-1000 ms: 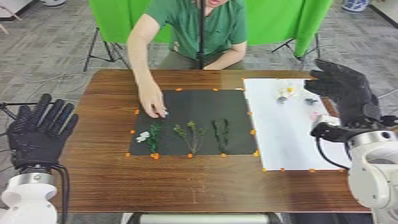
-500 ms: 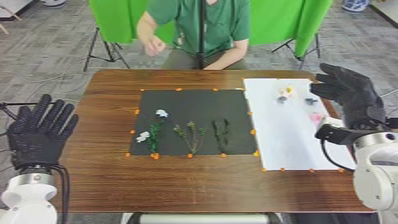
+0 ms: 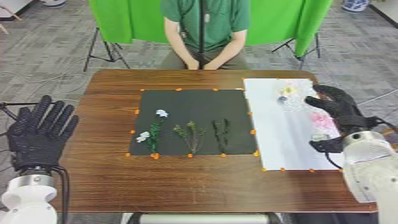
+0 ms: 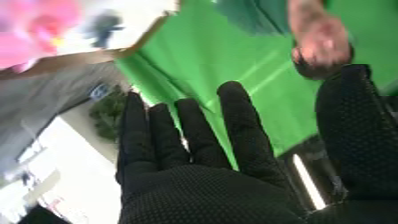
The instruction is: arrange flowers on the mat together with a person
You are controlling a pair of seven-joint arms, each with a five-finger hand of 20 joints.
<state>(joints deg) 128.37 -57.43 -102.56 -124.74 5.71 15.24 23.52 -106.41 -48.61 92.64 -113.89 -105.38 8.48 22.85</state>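
The black mat [image 3: 182, 100] holds green stems [image 3: 153, 136] with a white flower [image 3: 161, 113] at their top and another at the left, a leafy sprig [image 3: 192, 135] and a dark green stem [image 3: 221, 135]. On the white sheet [image 3: 280, 145] lie a yellow-white flower [image 3: 288, 90] and a pink flower [image 3: 322, 120]. My right hand [image 3: 336, 106] is open over the sheet's right side, holding nothing. In the right wrist view my right hand [image 4: 204, 185] has straight fingers, with the pink flower [image 4: 40, 30] beyond. At the table's left, my left hand [image 3: 37, 132] is open.
Across the table [image 3: 160, 185] a person sits with both hands [image 3: 204, 66] together at the far edge. Orange markers [image 3: 253, 132] line the mat and sheet. A green cloth [image 3: 124, 20] hangs behind the person.
The person's hand left the mat, where a white flower now shows at the stems' top, and drew back to the far edge. My right hand moved clearly towards me and lower over the sheet.
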